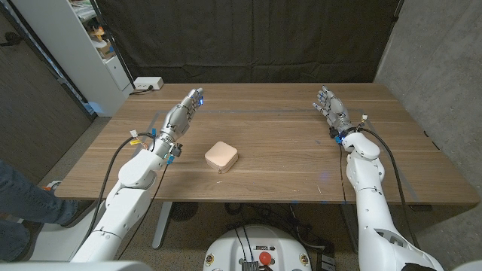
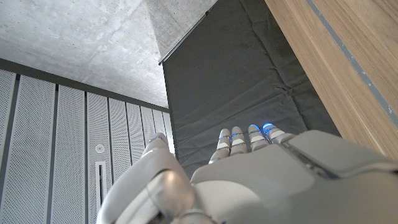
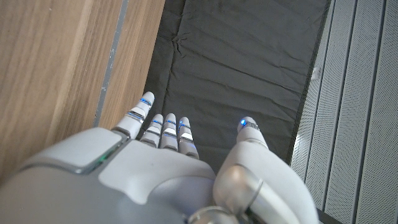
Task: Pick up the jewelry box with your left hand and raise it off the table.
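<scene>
One small beige rounded-square jewelry box [image 1: 221, 156] sits on the brown wooden table [image 1: 286, 162], near the front edge and just right of the left hand [image 1: 183, 113]. No readable writing on it. Both hands hold nothing, fingers stretched out: left one beside the box, right hand [image 1: 330, 109] well apart from it

A jewelry box [image 1: 221, 156] sits on the wooden table [image 1: 286, 162] toward the near edge, left of centre, with the robot's left hand [image 1: 183, 114] behind it and further left, apart from it. The right hand [image 1: 330, 109] is well apart on the table's right side, toward the far edge. A power strip [image 1: 147, 83] lies on the table at the far left corner, beside a shelf unit [image 1: 83, 45].
</scene>
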